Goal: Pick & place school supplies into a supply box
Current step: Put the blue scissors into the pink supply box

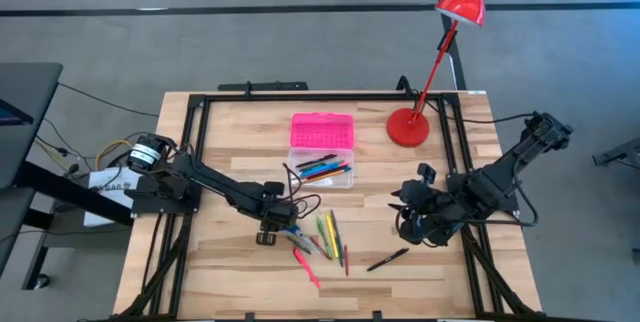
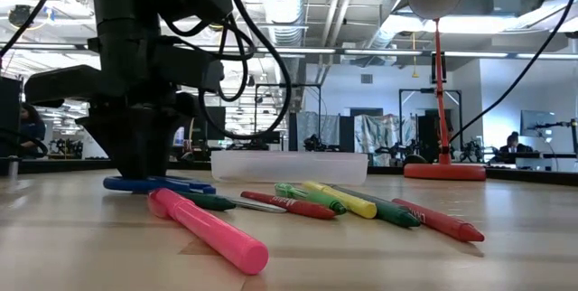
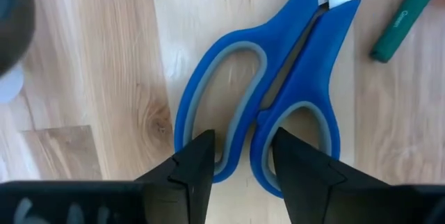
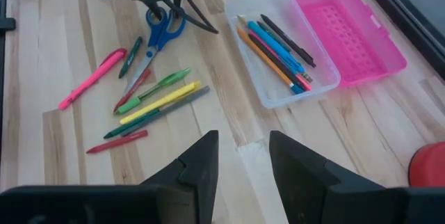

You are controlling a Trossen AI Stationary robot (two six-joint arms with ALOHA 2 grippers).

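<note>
The left claw (image 3: 240, 156) stood straight down over the blue-handled scissors (image 3: 278, 92), its 2 fingers (image 3: 198, 161) partly apart and set astride the inner bars of the 2 handle loops where they meet, tips at or almost at the table (image 1: 230, 272). Whether they already pinched those bars could not be told. The scissors lay flat, their long axis running from the handles under the claw out to the blades, which pointed toward the loose bunch of pens and markers (image 1: 328, 234). A green marker (image 3: 407, 17) lay just beside the blades, and a pink highlighter (image 1: 306, 267) sat a little farther off.

From the scissors, the supply box (image 1: 321, 170) lay across the table toward the red desk lamp (image 1: 440, 57), clear base open, pink lid folded back, several pens already inside. The carry would likely run that way, with the scissors turned to match the box's length.

The right claw (image 4: 242, 156), fingers apart and holding nothing, waited well apart from the scissors, on the lamp's side; a black pen (image 1: 387, 259) lay near it. The left arm was clearly nearer.
</note>
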